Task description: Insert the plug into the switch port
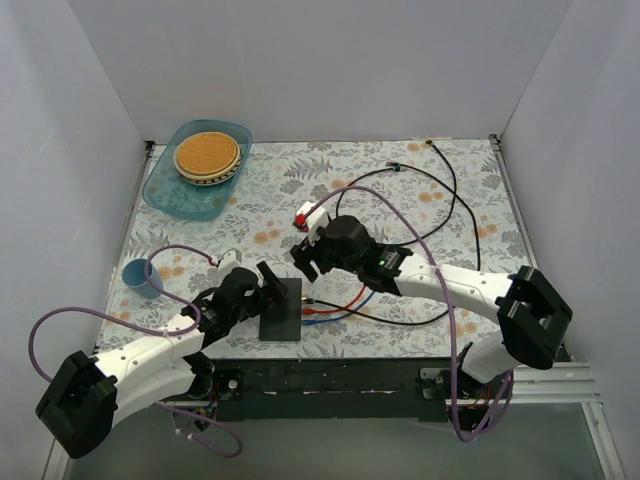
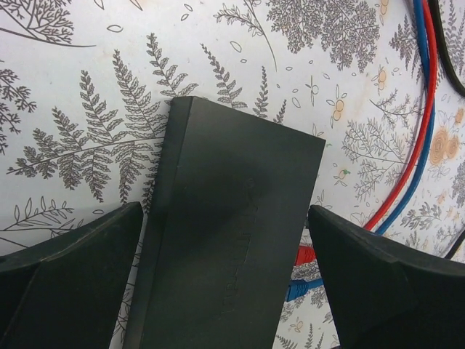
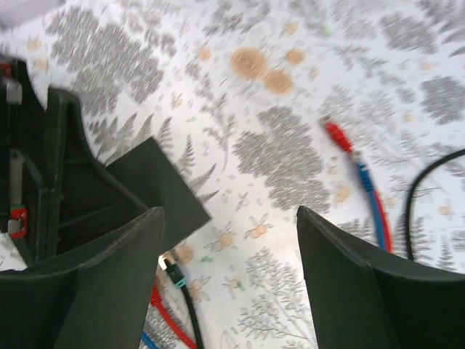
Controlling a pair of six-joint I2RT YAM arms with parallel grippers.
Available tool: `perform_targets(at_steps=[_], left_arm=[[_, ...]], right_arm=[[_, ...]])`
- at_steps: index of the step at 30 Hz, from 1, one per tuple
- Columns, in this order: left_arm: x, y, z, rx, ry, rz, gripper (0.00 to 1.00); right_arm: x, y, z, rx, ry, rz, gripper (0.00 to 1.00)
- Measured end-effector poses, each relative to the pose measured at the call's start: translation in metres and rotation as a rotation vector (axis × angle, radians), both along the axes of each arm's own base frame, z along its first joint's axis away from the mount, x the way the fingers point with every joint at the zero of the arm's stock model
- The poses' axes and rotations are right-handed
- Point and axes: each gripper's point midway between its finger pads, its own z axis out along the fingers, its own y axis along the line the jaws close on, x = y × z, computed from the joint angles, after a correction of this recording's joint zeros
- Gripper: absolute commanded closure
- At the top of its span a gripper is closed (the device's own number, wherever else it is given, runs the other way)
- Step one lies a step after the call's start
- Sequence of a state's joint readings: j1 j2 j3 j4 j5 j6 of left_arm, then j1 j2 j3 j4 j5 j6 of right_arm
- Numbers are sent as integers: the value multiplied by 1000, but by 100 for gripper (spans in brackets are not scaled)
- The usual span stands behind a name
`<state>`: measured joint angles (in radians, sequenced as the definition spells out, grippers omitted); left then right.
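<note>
The black switch (image 1: 282, 312) lies flat on the floral mat near the front edge. In the left wrist view the switch (image 2: 225, 247) fills the middle. My left gripper (image 2: 225, 211) is open and straddles it, with a gap on the right side. Red (image 2: 306, 254) and blue (image 2: 301, 289) plugs reach its right long side; I cannot tell whether they are seated. My right gripper (image 3: 231, 214) is open and empty above the mat, just right of the switch's corner (image 3: 163, 190). A loose black plug with a teal boot (image 3: 171, 267) lies below that corner, by my right gripper's left finger (image 3: 109, 283).
Red, blue and black cables (image 1: 345, 305) trail right of the switch. Their free red (image 3: 337, 135) and blue (image 3: 364, 175) ends lie further off. A blue tray with a wicker plate (image 1: 198, 165) stands at the back left, a blue cup (image 1: 141, 276) at the left.
</note>
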<state>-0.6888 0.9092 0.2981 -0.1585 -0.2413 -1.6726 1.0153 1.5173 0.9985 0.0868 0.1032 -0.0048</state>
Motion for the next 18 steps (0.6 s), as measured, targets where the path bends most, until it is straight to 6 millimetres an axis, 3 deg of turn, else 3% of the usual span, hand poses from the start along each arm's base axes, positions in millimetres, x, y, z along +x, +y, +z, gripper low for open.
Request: perform_targets(at_steps=[3, 7, 13, 18], left_arm=[[0, 0, 2, 13, 13, -1, 2], [4, -1, 12, 26, 3, -9, 2], [15, -8, 35, 41, -46, -39, 2], [18, -12, 35, 64, -46, -67, 2]], right_arm=[[24, -17, 30, 57, -58, -73, 20], [60, -48, 39, 59, -72, -190, 20], [148, -134, 66, 69, -67, -483, 19], [214, -201, 87, 87, -83, -688, 19]])
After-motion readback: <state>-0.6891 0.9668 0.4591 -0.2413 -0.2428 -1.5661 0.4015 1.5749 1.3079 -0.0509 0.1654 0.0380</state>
